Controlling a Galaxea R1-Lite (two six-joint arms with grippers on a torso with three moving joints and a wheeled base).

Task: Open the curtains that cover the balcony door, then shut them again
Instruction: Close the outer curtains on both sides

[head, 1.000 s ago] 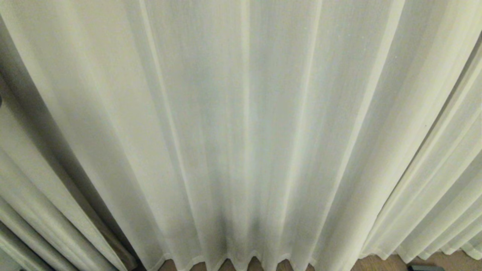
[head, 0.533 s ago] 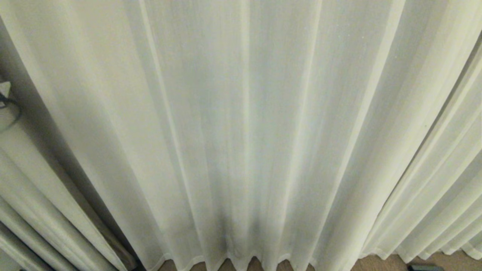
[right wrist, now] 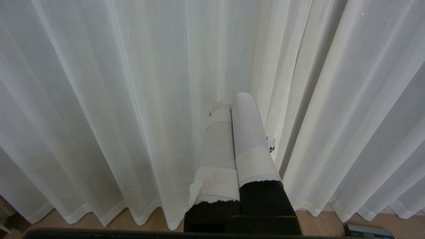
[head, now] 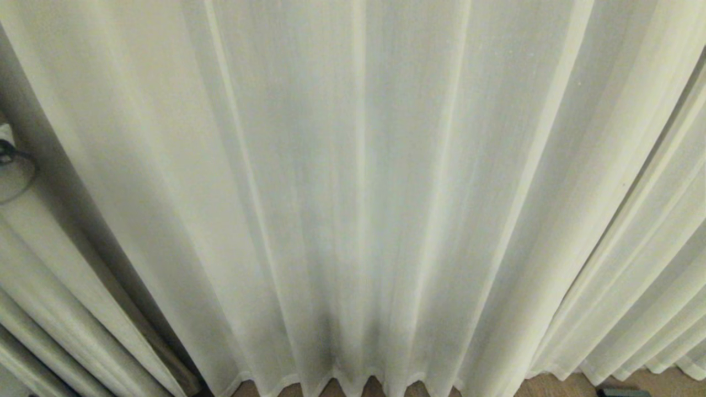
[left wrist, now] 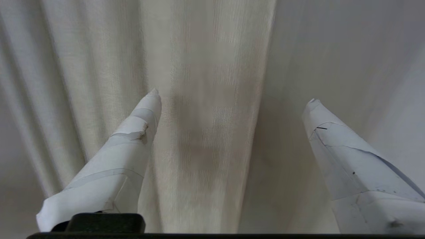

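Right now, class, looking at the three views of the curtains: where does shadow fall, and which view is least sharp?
Head view: the curtains are evenly lit, with a dark shadow down the fold at far left. Left wrist view: softest, the weave between the open left claw smeared and blotchy, shade beside that pleat. Right wrist view: crisp pleats and hem behind the shut right claw, with a thin shadow in the gap beside it.

Balcony door wholly hidden behind the curtains (head: 353, 182), top edge cut off in every view. Curtain fabric between the fingers (left wrist: 132, 139) of the left hand (left wrist: 232, 99) blurred in the left wrist view. Small dark object on the floor (head: 557, 385) at the lower right (head: 623, 392) cut by the frame, too little showing to identify. Thin dark cable loop (head: 16, 171) at the far left partly cropped.
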